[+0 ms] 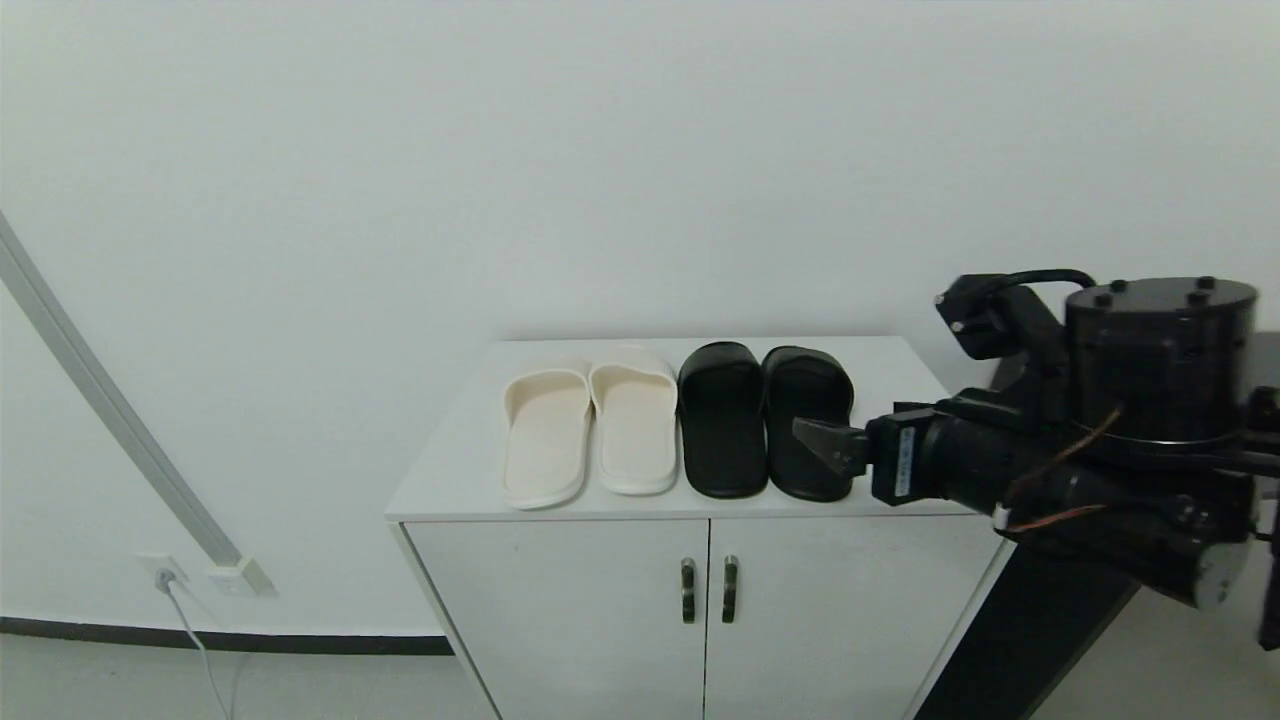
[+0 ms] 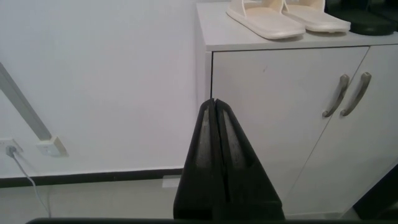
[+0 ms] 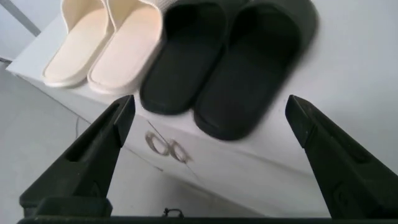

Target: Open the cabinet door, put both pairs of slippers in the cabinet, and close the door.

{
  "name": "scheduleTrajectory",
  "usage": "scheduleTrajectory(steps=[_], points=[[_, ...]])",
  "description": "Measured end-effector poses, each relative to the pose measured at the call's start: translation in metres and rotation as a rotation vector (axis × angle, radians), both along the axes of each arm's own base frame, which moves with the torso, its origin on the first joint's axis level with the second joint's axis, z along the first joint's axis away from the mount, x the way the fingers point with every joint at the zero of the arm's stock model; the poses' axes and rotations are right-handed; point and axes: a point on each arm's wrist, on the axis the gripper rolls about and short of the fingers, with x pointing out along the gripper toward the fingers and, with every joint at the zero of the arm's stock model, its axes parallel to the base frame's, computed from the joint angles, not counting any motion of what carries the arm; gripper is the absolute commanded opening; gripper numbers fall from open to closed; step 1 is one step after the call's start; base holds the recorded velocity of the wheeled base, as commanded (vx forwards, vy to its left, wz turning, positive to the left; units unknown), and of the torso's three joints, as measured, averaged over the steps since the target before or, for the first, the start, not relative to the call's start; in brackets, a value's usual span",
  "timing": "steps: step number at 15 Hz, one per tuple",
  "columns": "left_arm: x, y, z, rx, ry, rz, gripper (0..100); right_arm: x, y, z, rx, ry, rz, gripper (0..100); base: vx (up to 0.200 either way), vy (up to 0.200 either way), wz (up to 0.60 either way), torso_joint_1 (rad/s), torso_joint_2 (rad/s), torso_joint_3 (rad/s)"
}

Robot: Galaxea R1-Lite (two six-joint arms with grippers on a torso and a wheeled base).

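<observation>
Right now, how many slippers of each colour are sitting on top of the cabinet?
Cream slippers: 2
Black slippers: 2
Total: 4

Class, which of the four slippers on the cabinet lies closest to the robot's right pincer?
The black slipper at the row's right end: the right pincer hovers at its near end, while the other black slipper and the cream pair lie farther left.
</observation>
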Motion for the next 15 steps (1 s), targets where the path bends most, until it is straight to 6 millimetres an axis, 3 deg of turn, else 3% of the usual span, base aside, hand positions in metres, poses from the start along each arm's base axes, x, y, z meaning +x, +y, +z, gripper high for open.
scheduleTrajectory(steps=[8,15], points=[[0.0,0.0,0.0,0.0,0.0,-0.001,0,0.07,0.078,-0.02,-0.052,-0.048,-0.288,100,0.0,0.0,0.0,0.0,0.0,0.0],[0.0,0.0,0.0,0.0,0.0,-0.001,0,0.118,0.103,-0.051,-0.079,-0.045,-0.361,100,0.0,0.0,0.0,0.0,0.0,0.0]])
